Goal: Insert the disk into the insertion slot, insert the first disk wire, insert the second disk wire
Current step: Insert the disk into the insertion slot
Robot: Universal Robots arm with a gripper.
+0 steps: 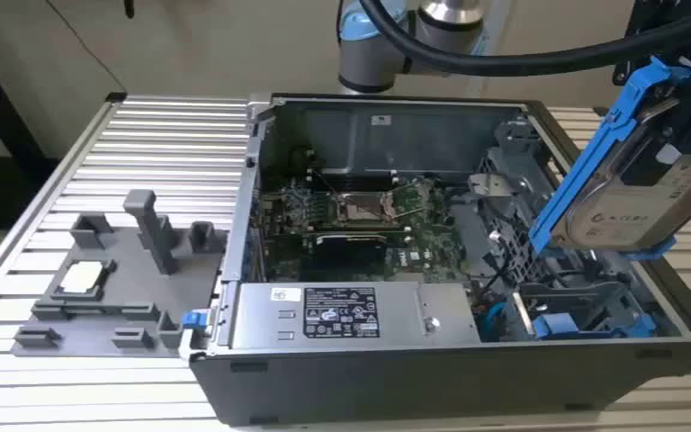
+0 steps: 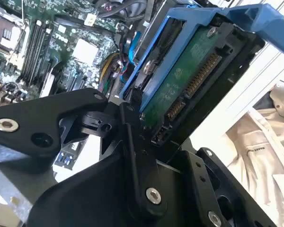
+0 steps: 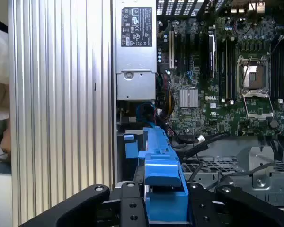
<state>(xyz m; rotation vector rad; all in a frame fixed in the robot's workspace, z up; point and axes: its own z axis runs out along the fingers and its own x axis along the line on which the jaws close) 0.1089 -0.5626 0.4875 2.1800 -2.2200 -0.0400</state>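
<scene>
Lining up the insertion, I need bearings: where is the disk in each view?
Exterior view: the disk hangs tilted above the open case, at the exterior view's right.
Second wrist view: the disk's green circuit-board side faces the camera.
First wrist view: the disk is edge-on, clamped in the tool.
Shared landmark: the motherboard.

The gripper [image 1: 687, 126] is cut off by the exterior view's right edge, and it covers the upper end of the disk [image 1: 628, 202] clamped in it. Under the gripper, the insertion slot [image 1: 579, 301] lies in shadow, its floor too dark to make out. In the first wrist view the gripper hides the disk's near end, and its flat faces turn away, edge-on.
</scene>
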